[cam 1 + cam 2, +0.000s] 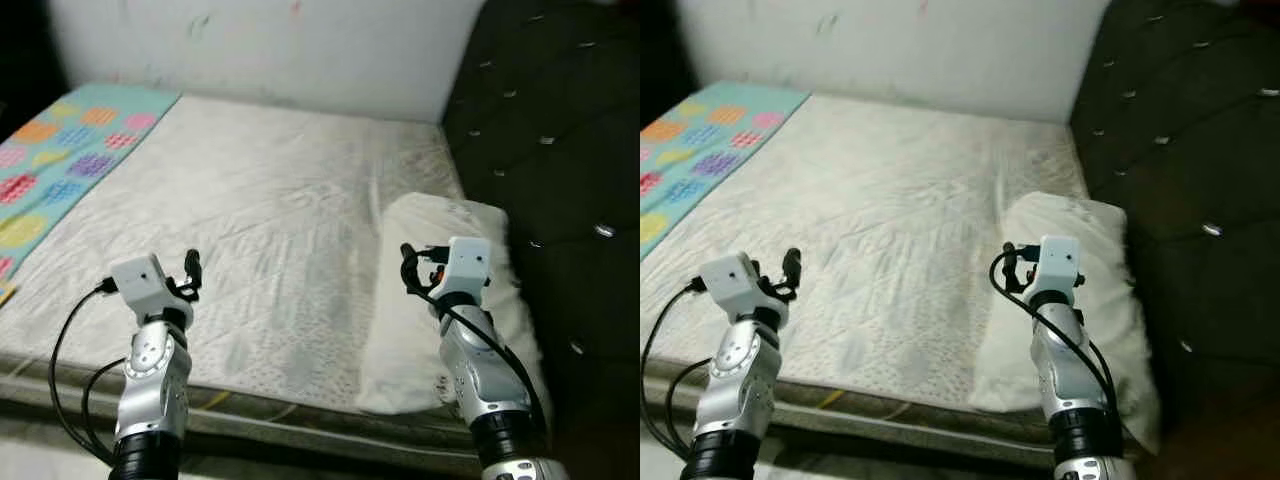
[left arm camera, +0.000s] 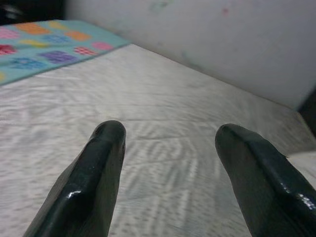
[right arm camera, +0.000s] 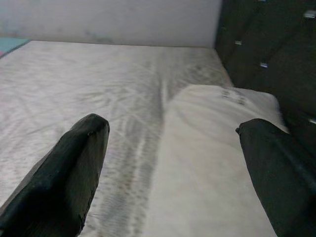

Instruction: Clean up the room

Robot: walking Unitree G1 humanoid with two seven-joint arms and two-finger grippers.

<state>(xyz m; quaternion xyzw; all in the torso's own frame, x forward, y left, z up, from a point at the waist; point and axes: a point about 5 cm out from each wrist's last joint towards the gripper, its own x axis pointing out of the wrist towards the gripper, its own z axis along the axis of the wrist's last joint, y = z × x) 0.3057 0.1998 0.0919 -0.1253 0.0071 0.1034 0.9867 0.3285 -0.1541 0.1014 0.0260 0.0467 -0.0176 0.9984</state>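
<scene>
Facing a bare white mattress [image 1: 260, 230] with a quilted pattern, white wall [image 1: 300, 50] at the far side and a dark tufted headboard [image 1: 560, 150] along the right. Near right on the mattress, a white pillow [image 1: 420, 300], lengthwise against the headboard, its near end at the mattress edge. Far left, a teal blanket [image 1: 60, 160] with coloured spots, lying flat along the left side.

Left gripper [image 2: 170, 143] raised over the near left part of the mattress, fingers [image 2: 98, 173] spread well apart, holding nothing, only bare mattress between them. Right gripper [image 3: 173, 133] held above the near end of the pillow, fingers [image 3: 69, 173] wide open and empty; one finger over the mattress just left of the pillow, the other over the pillow's right side by the headboard. Whether either gripper touches the surface beneath: neither does
</scene>
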